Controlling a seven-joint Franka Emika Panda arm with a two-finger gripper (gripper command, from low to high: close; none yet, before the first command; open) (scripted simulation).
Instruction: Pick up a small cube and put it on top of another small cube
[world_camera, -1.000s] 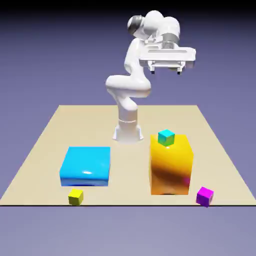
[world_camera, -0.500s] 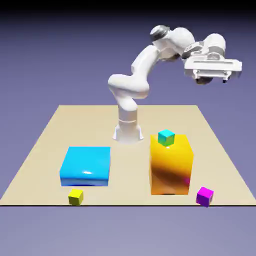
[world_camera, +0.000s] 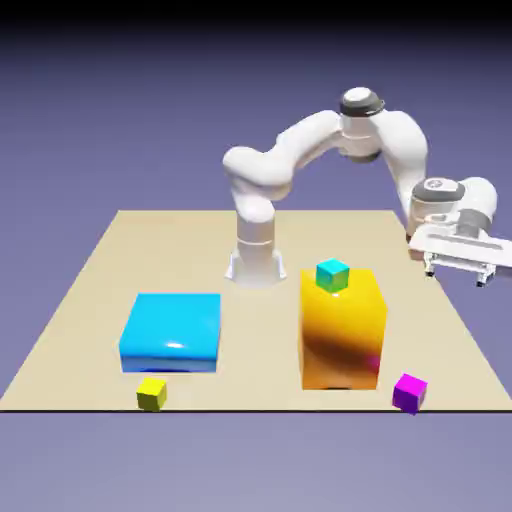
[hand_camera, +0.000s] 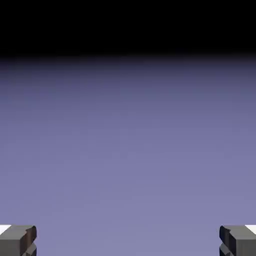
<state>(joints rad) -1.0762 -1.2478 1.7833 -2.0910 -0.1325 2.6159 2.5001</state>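
White two-finger gripper (world_camera: 458, 277), right of the frame: fingers spread. Small magenta cube (world_camera: 409, 394), lower right, sits beside tall orange-yellow block (world_camera: 340, 335).

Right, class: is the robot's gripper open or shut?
Open: the hand view shows the gripper's fingertips wide apart, only backdrop between them.

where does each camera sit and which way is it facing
Exterior view: fixed across the table, raised, facing the robot and looking down on the blocks; the arm shows from base to end effector.

Hand view: mounted on the hand, looking along the end effector out at the plain backdrop; only the two finger tips show, wide apart at the bottom corners.

Shared: both show the end effector's finger tips and the backdrop; the cubes appear only in the exterior view.
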